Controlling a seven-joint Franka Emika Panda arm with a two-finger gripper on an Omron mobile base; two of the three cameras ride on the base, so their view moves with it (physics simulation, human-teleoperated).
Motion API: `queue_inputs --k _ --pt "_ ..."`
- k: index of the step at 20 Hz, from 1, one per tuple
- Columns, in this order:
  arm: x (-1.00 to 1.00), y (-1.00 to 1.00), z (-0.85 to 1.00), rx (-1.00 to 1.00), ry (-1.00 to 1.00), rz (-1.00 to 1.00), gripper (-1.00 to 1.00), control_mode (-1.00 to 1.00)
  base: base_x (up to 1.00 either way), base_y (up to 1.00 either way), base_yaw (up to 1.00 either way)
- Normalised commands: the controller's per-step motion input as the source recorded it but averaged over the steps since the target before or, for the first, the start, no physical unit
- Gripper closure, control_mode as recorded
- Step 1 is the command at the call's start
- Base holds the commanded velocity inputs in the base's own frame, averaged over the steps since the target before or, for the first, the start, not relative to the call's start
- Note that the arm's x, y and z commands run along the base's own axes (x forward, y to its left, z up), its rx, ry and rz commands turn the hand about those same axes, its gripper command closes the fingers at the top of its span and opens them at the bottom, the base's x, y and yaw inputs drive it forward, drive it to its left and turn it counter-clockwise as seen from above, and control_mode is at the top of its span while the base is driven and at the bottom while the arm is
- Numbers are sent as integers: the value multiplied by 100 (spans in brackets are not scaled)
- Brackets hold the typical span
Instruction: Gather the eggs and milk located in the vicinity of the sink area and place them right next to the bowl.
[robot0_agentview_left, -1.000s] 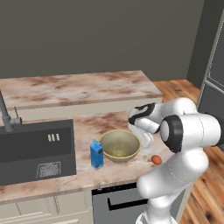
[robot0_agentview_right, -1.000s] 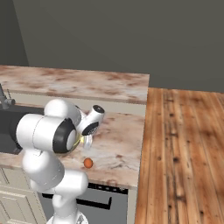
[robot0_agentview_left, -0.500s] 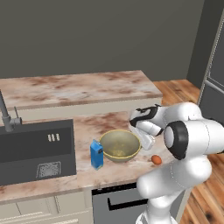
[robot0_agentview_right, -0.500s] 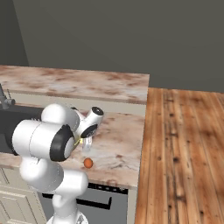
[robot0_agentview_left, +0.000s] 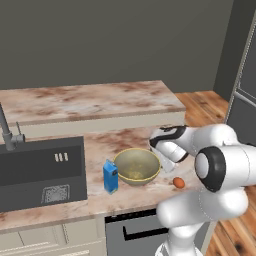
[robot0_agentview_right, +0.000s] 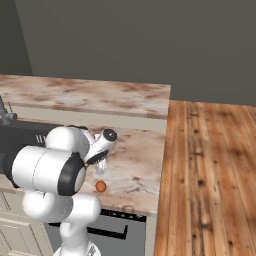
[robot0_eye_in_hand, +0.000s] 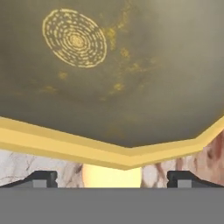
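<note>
A pale cream-yellow egg lies on the marble counter, touching or almost touching the outer wall of the olive-yellow bowl. In the hand view it sits between the two dark fingertips, with the bowl's light rim directly above it and the speckled inside of the bowl beyond. A second egg, reddish-brown, rests on the counter on the bowl's right side, near the front edge. The blue milk carton stands upright just beside the bowl on its left. The black sink with its grey faucet is further left, apart from this group.

All three items appear to be next to the bowl already, so the step in hand looks like letting go of the pale egg and backing away. To do that well, the hand would need to lift straight off, so that neither finger brushes the egg and sets it rolling along the bowl or toward the counter edge. Keeping clear of the bowl rim matters too, since a nudge there could shift everything beside it.

The gripper has its fingers spread wide, one on each side of the pale egg, with clear counter visible between each fingertip and the egg. It holds nothing. In the left base view the white arm reaches down beside the right side of the bowl, and the pale egg is out of sight.
</note>
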Motion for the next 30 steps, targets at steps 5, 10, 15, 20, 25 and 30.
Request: queue_inputs --k 5,10,15,20,25,30 --pt "-1 -16 27 7 -19 0 -100 -100 0 0 0" --pt "-1 -33 78 10 -1 0 -100 -100 0 0 0" --pt "0 -28 96 13 18 -8 -100 -100 0 0 0" --pt "0 -10 100 14 34 -10 -100 -100 0 0 0" --pt "-7 -6 83 12 36 -14 -100 -100 0 0 0" --pt "-27 -6 43 12 32 -31 -100 -100 0 0 0"
